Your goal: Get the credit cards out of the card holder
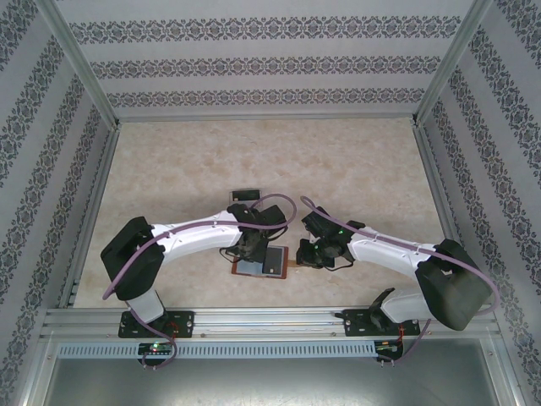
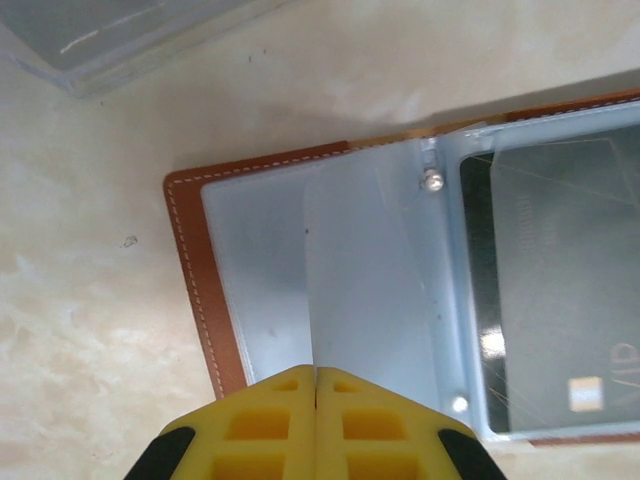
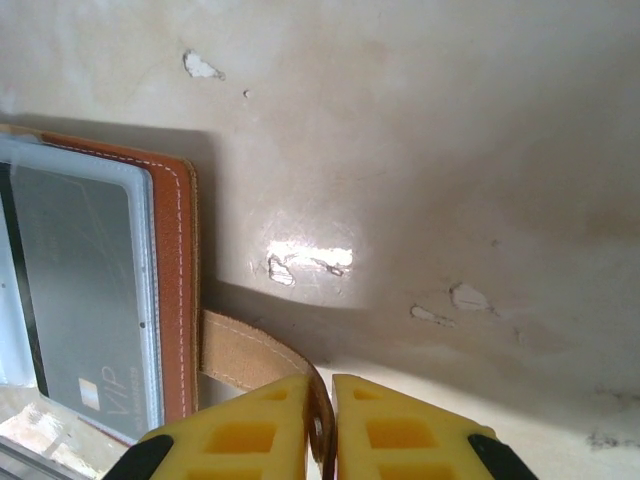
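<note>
Mottled beige table (image 1: 338, 169) enclosed by patterned walls (image 1: 270, 63). Card holder (image 1: 262, 262) laid open near front centre, credit card (image 2: 560, 290) pocketed. Pocket leaf (image 2: 370, 280) pinched by closed left fingers (image 2: 260, 425); strap (image 3: 245, 355) between part-open right fingers (image 3: 400, 430).

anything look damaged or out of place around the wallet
The beige marbled table top is chipped: pale flakes show beside the open reddish-brown leather card holder. The holder itself looks intact, its strap between the jaws of the right claw.
</note>
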